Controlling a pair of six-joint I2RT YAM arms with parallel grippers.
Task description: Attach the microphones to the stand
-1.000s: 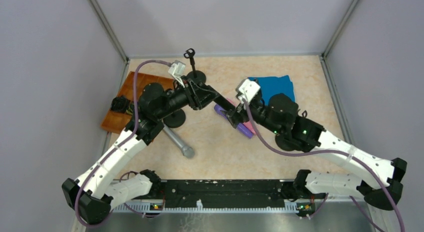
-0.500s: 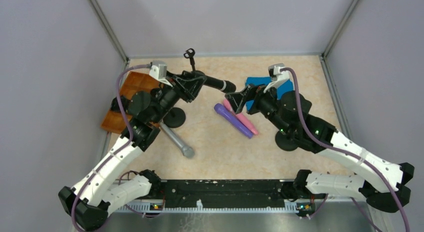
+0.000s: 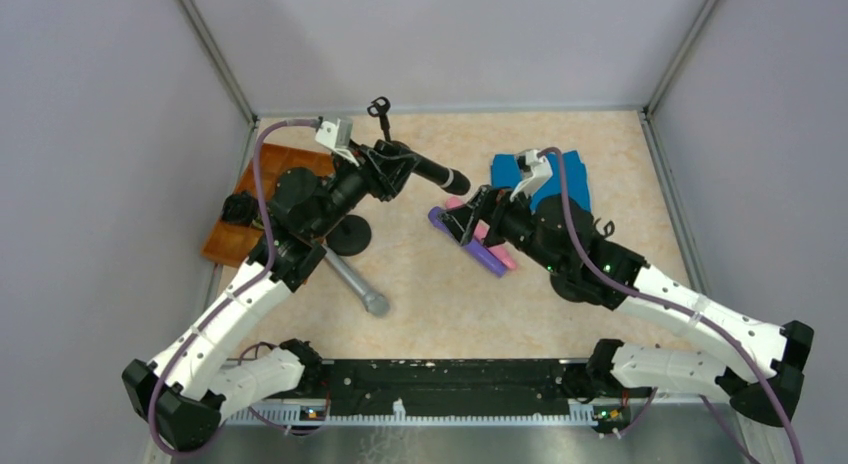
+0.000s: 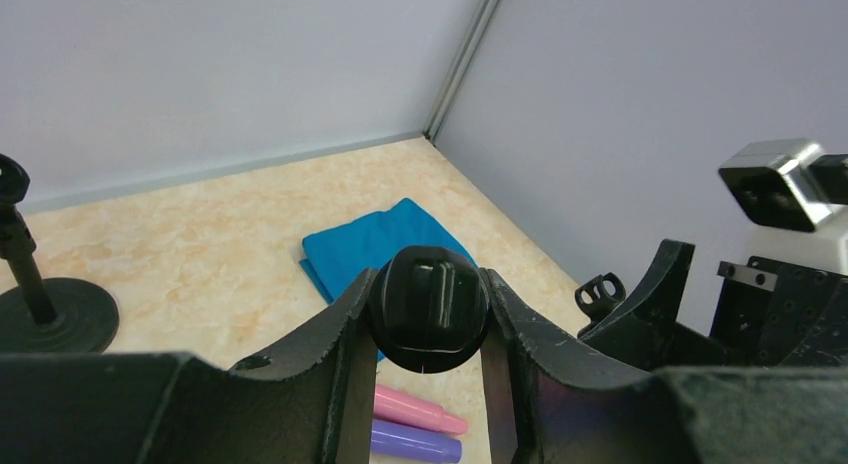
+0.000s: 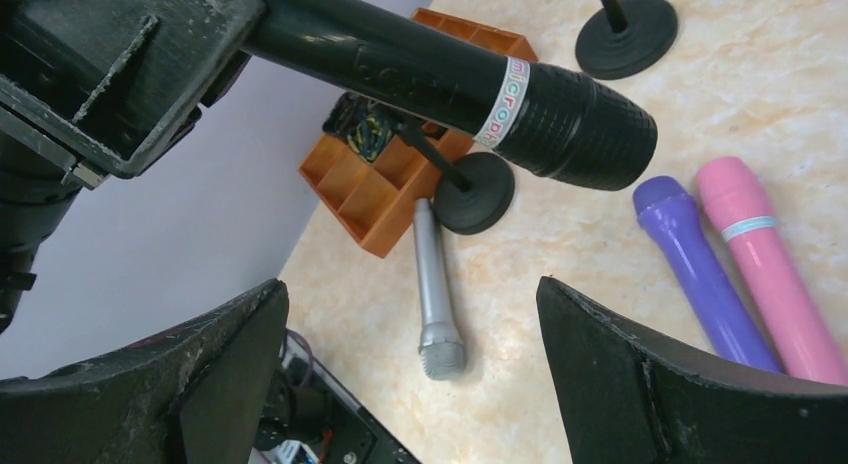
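Observation:
My left gripper (image 3: pixel 398 166) is shut on a black microphone (image 3: pixel 436 173) and holds it level above the table, head pointing right. In the left wrist view the mic's end (image 4: pixel 428 306) sits tight between both fingers. My right gripper (image 3: pixel 463 217) is open and empty, just below the black mic's head (image 5: pixel 560 124) and over the purple microphone (image 3: pixel 478 248) and pink microphone (image 3: pixel 497 252). A silver microphone (image 3: pixel 357 284) lies near the left. Stands show at the back (image 3: pixel 384 132), with a base by the left arm (image 3: pixel 348 237), and with a base under the right arm (image 3: pixel 572 286).
An orange compartment tray (image 3: pixel 243 202) with small dark items sits at the left edge. A blue cloth (image 3: pixel 548 174) lies at the back right. Grey walls close in the table on three sides.
My left gripper stayed high above the table with the black microphone in it. My right gripper swung up and back, then lowered again over the purple and pink mics.

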